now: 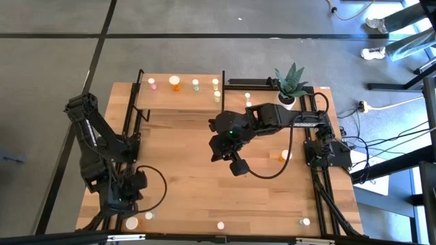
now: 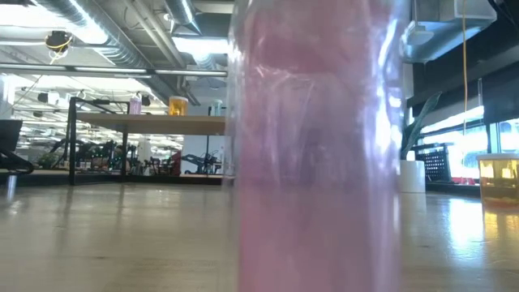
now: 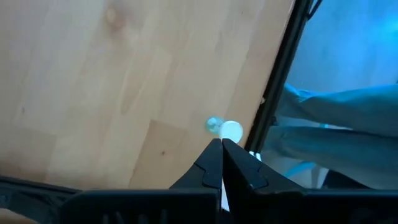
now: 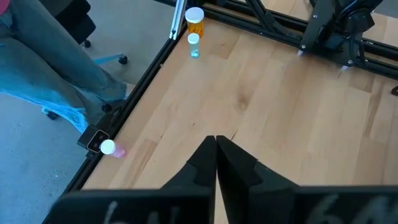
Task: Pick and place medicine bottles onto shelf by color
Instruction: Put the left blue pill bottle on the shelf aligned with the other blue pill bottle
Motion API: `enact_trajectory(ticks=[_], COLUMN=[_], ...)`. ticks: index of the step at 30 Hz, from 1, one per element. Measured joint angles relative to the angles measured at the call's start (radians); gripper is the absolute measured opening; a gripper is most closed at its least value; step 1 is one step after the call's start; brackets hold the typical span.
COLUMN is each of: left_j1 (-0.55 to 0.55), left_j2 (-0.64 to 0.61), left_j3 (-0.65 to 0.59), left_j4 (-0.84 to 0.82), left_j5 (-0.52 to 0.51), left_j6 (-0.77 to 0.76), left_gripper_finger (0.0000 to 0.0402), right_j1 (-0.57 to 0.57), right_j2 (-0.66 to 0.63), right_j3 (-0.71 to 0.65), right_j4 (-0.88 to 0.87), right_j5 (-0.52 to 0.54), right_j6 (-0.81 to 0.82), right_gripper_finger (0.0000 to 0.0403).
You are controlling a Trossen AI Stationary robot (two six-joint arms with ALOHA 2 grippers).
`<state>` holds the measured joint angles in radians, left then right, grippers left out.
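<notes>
The shelf stands at the table's far edge and carries pink, orange, green and yellowish medicine bottles, all upright. More bottles stand on the tabletop: an orange one and a green one at the near left corner, a pink one at the near edge and an orange one at the right. My left gripper is shut and empty, hovering over the near left pair. Above the table's middle, my right gripper is also shut and empty.
A white pot with a green plant stands at the far right, beside the shelf. Black frame rails run along the table's edges. A person's legs in jeans are just beyond the near edge. In the low view, a pink bottle fills the centre.
</notes>
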<state>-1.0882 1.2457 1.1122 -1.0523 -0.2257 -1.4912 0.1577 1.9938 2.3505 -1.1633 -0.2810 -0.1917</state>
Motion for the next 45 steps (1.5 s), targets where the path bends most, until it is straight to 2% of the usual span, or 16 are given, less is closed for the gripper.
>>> enact_trajectory(ticks=[3, 6, 12, 19, 25, 29, 45], left_j1=[0.000, 0.000, -0.015, -0.048, -0.071, -0.074, -0.074], left_j2=[0.000, 0.000, 0.014, 0.098, 0.160, 0.200, 0.381], left_j3=[0.000, 0.000, 0.000, 0.000, 0.000, 0.000, 0.000], left_j4=[0.025, 0.037, 0.054, 0.082, 0.114, 0.150, 0.243], left_j5=[-0.002, -0.006, -0.027, -0.048, -0.046, -0.050, -0.044], left_j6=[-0.001, 0.000, -0.020, -0.020, -0.019, -0.017, 0.000], left_gripper_finger=[0.0007, 0.0031, 0.0114, 0.0215, 0.0282, 0.0298, 0.0294], right_j1=[0.000, 0.000, 0.000, 0.000, 0.000, 0.000, 0.000], right_j2=[0.000, 0.000, 0.000, 0.000, 0.000, 0.000, 0.000], right_j3=[0.000, 0.000, 0.000, 0.000, 0.000, 0.000, 0.000], right_j4=[0.000, 0.000, 0.000, 0.001, 0.002, 0.002, 0.004], right_j5=[0.000, 0.000, 0.000, 0.000, 0.000, 0.000, 0.000], right_j6=[0.000, 0.000, 0.000, 0.000, 0.000, 0.000, 0.000], right_gripper_finger=[0.0014, 0.0014, 0.0014, 0.0014, 0.0014, 0.0014, 0.0014])
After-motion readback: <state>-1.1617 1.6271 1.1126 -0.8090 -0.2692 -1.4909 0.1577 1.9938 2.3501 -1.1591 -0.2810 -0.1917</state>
